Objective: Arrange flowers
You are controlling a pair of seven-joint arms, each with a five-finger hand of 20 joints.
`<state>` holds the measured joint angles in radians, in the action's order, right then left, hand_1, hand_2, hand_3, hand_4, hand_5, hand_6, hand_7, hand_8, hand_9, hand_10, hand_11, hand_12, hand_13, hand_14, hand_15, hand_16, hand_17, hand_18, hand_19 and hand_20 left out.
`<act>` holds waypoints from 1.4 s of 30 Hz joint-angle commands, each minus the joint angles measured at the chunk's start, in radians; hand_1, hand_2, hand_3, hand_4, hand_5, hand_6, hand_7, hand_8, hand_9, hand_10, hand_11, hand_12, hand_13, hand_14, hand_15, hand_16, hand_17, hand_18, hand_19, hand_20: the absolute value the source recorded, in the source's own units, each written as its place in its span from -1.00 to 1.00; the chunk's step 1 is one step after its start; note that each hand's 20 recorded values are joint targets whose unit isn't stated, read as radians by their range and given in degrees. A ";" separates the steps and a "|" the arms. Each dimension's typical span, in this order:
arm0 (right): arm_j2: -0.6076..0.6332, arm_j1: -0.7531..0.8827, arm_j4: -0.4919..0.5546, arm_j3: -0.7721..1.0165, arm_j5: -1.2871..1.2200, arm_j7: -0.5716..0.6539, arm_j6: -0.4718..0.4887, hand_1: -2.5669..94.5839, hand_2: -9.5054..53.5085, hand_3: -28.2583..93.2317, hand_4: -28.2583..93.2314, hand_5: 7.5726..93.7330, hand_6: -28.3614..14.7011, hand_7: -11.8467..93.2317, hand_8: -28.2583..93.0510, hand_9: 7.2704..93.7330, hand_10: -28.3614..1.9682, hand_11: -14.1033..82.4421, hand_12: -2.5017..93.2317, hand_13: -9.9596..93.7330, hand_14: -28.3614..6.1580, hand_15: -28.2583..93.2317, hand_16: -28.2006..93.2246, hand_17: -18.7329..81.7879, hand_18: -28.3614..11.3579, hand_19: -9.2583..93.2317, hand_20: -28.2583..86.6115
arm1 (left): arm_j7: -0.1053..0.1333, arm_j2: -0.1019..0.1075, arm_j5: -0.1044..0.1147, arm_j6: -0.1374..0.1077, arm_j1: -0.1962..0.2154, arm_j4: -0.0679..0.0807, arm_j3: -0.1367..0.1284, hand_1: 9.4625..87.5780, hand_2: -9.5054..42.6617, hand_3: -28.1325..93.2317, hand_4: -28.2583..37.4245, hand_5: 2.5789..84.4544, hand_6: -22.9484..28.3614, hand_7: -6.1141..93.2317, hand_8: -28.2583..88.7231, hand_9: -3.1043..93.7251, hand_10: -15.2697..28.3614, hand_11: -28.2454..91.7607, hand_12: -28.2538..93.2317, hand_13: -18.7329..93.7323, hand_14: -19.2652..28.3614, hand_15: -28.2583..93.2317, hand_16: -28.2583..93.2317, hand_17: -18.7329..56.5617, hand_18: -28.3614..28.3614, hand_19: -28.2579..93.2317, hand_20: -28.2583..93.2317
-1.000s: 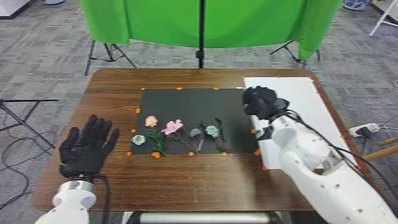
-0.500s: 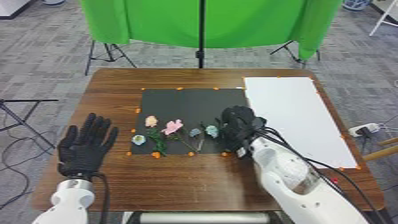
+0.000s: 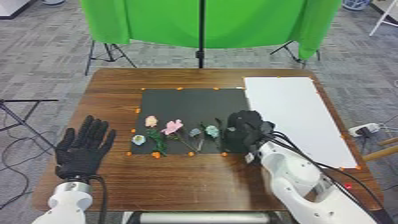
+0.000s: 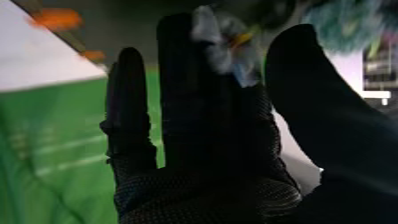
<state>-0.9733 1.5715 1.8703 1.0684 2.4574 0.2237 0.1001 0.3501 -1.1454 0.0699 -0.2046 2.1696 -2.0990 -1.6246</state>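
Petals of a pale flower [image 4: 233, 44] with a yellow centre, stem hidden, against a straight finger of the right hand [image 3: 245, 122] in the right wrist view; gripped or merely near, impossible to tell; in the head view, part of the right edge of the black mat [image 3: 178, 102] hidden beneath that dark glove; green cloth [image 3: 142, 25] cut off at the top; a wide stretch of counter [image 3: 178, 185] between the mat and the near edge; white sheet [image 3: 293, 105] just beside the right hand, reaching well towards the far edge; fingers straight and spread there, thumb standing apart; to the left of it, on the mat's nearer half, teal flower [image 3: 212, 131] closest, then grey-blue flower [image 3: 195, 132], pink flower [image 3: 173, 126], peach flower [image 3: 150, 121] and white-blue flower [image 3: 139, 139]; left hand [image 3: 82, 150] well apart, left of the mat, fingers straight and slightly spread.
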 commanded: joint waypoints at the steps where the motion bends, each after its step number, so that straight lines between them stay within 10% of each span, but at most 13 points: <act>1: 0.032 0.028 0.027 0.047 -0.043 0.031 0.020 0.01 -1.00 0.67 -1.00 0.06 0.16 -0.45 -0.77 0.20 -0.15 -0.34 -0.62 0.33 0.03 0.14 -0.26 -0.03 -0.61 0.69 -0.15 | -0.001 -0.001 0.001 -0.014 0.027 -0.001 -0.002 -0.51 0.04 0.76 -1.00 0.18 0.29 -0.56 -0.68 -0.02 0.45 -0.07 -0.33 -0.07 0.50 0.21 -0.68 -0.70 0.50 0.12 -0.30; 23: 0.045 0.075 0.132 0.172 -0.255 0.048 -0.095 -0.32 -1.00 0.72 -1.00 0.31 0.19 -0.45 -0.75 0.21 -0.28 -0.44 -0.63 0.29 -0.12 0.10 -0.28 -0.08 -0.64 0.62 -0.17 | -0.005 0.005 -0.005 -0.013 0.005 0.003 -0.001 -0.51 0.05 0.77 -1.00 0.19 0.29 -0.56 -0.69 -0.02 0.45 -0.07 -0.33 -0.07 0.51 0.21 -0.68 -0.70 0.50 0.12 -0.30; 42: -0.005 0.028 0.057 0.067 -0.199 0.031 -0.226 0.23 -1.00 0.69 -1.00 0.50 0.32 -0.24 -0.61 0.67 0.14 -0.53 -0.28 0.52 0.30 -0.01 0.06 0.01 -0.61 0.71 -0.06 | 0.002 -0.002 -0.002 -0.014 0.010 0.000 0.003 -0.50 0.06 0.77 -1.00 0.20 0.29 -0.56 -0.69 -0.01 0.46 -0.07 -0.33 -0.06 0.51 0.21 -0.68 -0.70 0.50 0.12 -0.30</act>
<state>-0.9625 1.6032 1.9327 1.1188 2.2651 0.2565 -0.0726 0.3496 -1.1410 0.0697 -0.2126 2.1626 -2.0993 -1.6270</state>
